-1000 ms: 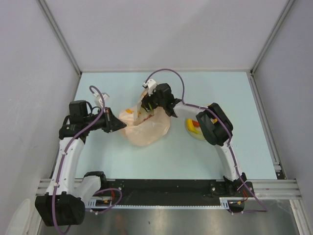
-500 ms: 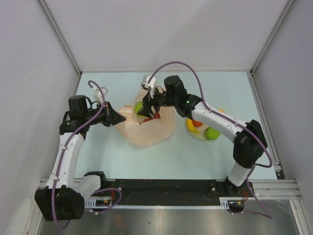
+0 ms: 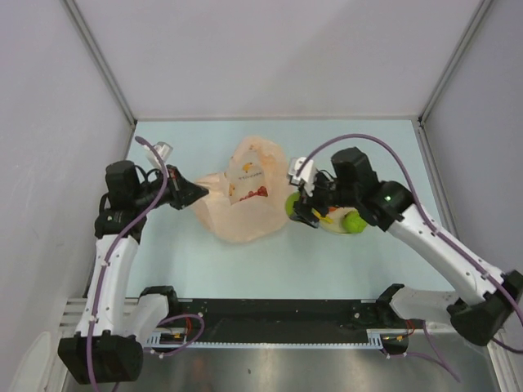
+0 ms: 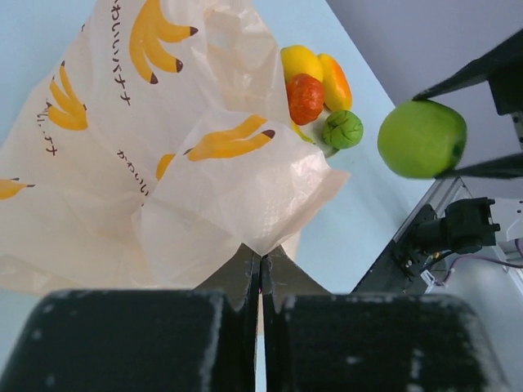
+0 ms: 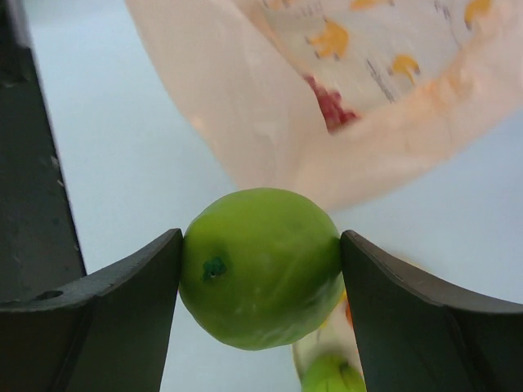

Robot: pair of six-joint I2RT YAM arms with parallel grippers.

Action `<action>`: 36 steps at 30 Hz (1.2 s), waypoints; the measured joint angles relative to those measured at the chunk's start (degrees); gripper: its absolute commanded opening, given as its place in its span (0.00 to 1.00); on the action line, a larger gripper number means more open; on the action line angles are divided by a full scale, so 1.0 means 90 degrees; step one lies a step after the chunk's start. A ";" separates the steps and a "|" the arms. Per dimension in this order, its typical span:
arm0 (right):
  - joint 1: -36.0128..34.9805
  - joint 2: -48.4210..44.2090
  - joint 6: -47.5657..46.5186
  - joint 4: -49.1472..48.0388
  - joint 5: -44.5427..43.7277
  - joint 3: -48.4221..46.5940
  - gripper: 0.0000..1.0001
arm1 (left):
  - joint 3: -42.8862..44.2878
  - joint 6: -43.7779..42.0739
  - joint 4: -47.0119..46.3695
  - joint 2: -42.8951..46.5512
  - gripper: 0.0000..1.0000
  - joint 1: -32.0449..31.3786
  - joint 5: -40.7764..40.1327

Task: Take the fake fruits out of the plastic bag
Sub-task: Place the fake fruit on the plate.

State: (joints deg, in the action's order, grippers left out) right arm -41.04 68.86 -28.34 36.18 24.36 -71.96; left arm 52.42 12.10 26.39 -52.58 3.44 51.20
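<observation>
Green apple sits pinched across its middle by the right hand, clear of the plastic bag and just beside the fruits already out on the counter. Left hand is pressed together on a fold of the bag's edge. Best to bring the apple down low beside that pile before spreading the fingers, as it is round and looks apt to roll; a red fruit shows through the bag's open mouth, not yet fetched.
</observation>
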 measured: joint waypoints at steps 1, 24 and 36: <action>0.0192 -0.0255 -0.0073 0.0134 -0.0085 0.0216 0.35 | -0.0058 0.0015 -0.0051 0.0134 0.00 0.0000 0.0000; 0.1933 -0.0316 -0.1384 -0.0712 -0.0682 0.3048 0.38 | -0.0491 0.0155 0.0143 0.0661 0.00 0.1316 -0.0119; 0.1994 -0.0066 -0.1583 -0.1326 -0.0950 0.3283 0.40 | -0.0495 0.0155 0.0138 0.0597 0.00 0.1319 -0.0121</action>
State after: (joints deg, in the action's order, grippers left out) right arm -23.09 68.27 -42.59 24.25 15.81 -42.41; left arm 47.97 13.50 27.64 -47.20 15.31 50.11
